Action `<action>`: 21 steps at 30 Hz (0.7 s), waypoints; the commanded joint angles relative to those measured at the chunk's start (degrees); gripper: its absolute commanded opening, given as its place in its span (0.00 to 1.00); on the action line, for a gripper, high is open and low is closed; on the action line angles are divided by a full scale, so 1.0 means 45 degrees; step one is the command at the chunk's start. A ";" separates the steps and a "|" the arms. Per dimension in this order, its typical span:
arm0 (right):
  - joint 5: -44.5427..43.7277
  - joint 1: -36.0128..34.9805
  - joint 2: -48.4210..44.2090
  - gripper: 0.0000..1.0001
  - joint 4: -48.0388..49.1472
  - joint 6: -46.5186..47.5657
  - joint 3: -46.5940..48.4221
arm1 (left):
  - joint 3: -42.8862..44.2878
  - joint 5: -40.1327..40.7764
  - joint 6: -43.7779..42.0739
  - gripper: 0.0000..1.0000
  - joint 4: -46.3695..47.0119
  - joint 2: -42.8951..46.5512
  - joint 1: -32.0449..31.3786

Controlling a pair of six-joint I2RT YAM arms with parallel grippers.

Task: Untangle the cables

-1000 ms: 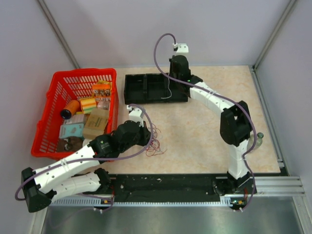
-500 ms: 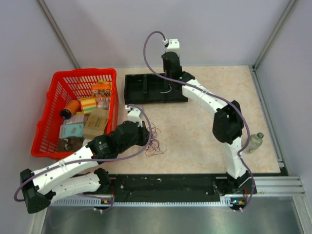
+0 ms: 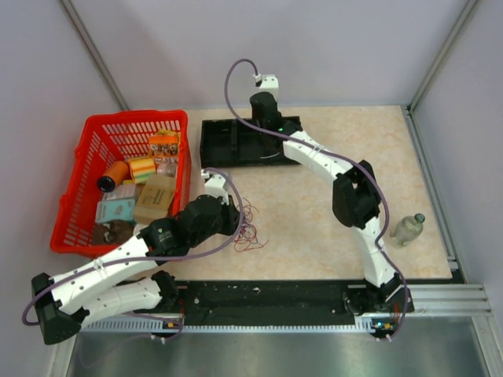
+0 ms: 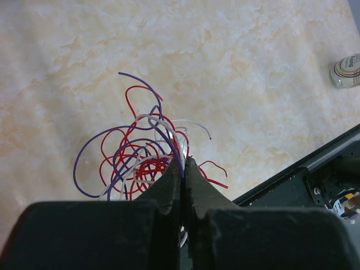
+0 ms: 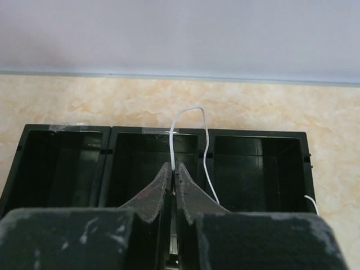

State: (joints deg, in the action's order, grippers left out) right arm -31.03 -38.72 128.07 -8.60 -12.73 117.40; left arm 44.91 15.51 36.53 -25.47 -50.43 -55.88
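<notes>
The cables (image 4: 140, 153) lie in a loose tangle of red, purple and white strands on the surface (image 3: 314, 224), near its front edge and just right of the left arm's wrist. The left hand (image 4: 183, 169) reaches into the near side of the tangle, its fingers together and clamped on a purple strand and perhaps others beside it.

At the back, one white cable (image 5: 188, 112) is apart from the rest. The right hand (image 5: 173, 170) is pinched shut on it above the middle compartment of a black tray (image 5: 253, 134), and the cable loops up and falls back toward the tray.

A red basket (image 3: 134, 115) of goods stands at the left. A bottle (image 3: 409, 229) lies at the right.
</notes>
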 commanded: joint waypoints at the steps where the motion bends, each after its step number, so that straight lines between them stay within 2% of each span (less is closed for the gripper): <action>1: 0.1169 0.0867 -0.0354 0.00 0.0912 -0.1348 -0.0793 | 0.0100 0.0167 0.0124 0.00 0.0231 0.0504 -0.0005; 7: 0.4761 0.2645 -0.1252 0.00 0.3450 -0.3983 -0.4131 | 0.0119 0.0148 0.0123 0.00 0.0251 0.0524 -0.0005; 12: 0.6052 0.3583 -0.1371 0.00 0.3727 -0.5391 -0.5210 | 0.0041 0.0031 0.0163 0.00 0.0407 0.0505 -0.0005; 15: 0.6814 0.3838 -0.0905 0.00 0.3320 -0.5530 -0.4727 | 0.0060 -0.0008 0.0182 0.00 0.0465 0.0485 -0.0005; 19: 0.7928 0.3975 0.0327 0.00 0.1076 -0.4653 -0.2189 | 0.0079 -0.0126 0.0201 0.00 0.0427 0.0602 -0.0005; 21: 0.8338 0.3956 0.0252 0.07 0.0837 -0.4263 -0.2008 | 0.0021 -0.0106 0.0202 0.00 0.0407 0.0719 -0.0005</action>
State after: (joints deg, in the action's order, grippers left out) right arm -0.21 -20.49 128.81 -1.87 -34.50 101.65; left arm 44.88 15.38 37.01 -25.76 -48.73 -55.88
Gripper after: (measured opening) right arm 0.010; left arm 0.034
